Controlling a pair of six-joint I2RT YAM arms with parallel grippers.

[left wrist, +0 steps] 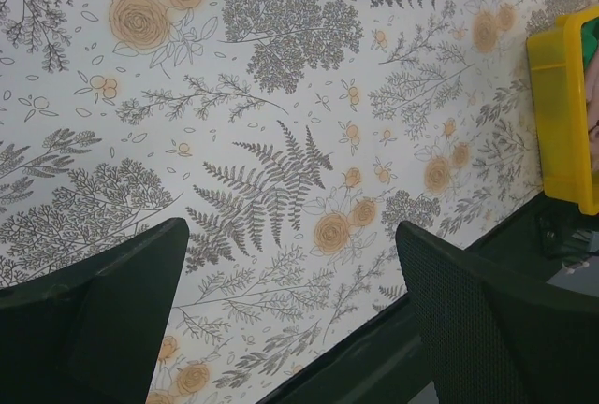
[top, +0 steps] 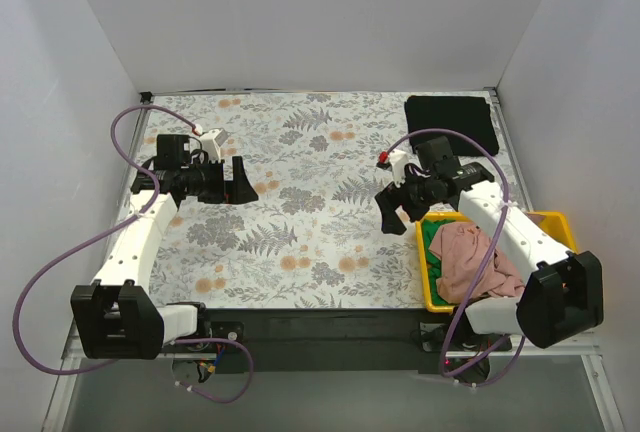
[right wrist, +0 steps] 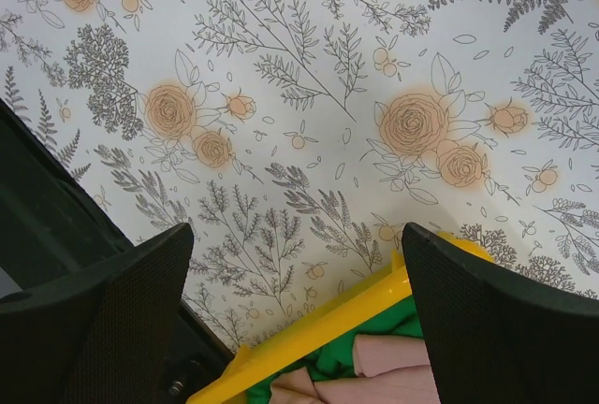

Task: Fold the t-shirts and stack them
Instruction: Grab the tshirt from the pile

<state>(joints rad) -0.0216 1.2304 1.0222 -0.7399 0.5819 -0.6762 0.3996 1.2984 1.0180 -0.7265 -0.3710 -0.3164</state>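
Note:
A folded black t-shirt [top: 452, 120] lies at the far right corner of the table. A crumpled dusty pink t-shirt [top: 472, 260] lies on a bright green t-shirt [top: 432, 239] inside the yellow bin [top: 556, 220] at the near right. The pink [right wrist: 393, 387] and green [right wrist: 360, 353] shirts also show in the right wrist view. My right gripper [top: 396, 210] is open and empty, hovering above the bin's left edge [right wrist: 309, 336]. My left gripper [top: 238, 182] is open and empty above the left part of the table, far from all shirts.
The floral table covering [top: 300, 202] spans the table. The bin's corner [left wrist: 562, 114] shows at the right of the left wrist view. The table's dark front edge [top: 320, 320] runs below the covering. White walls enclose the space on three sides.

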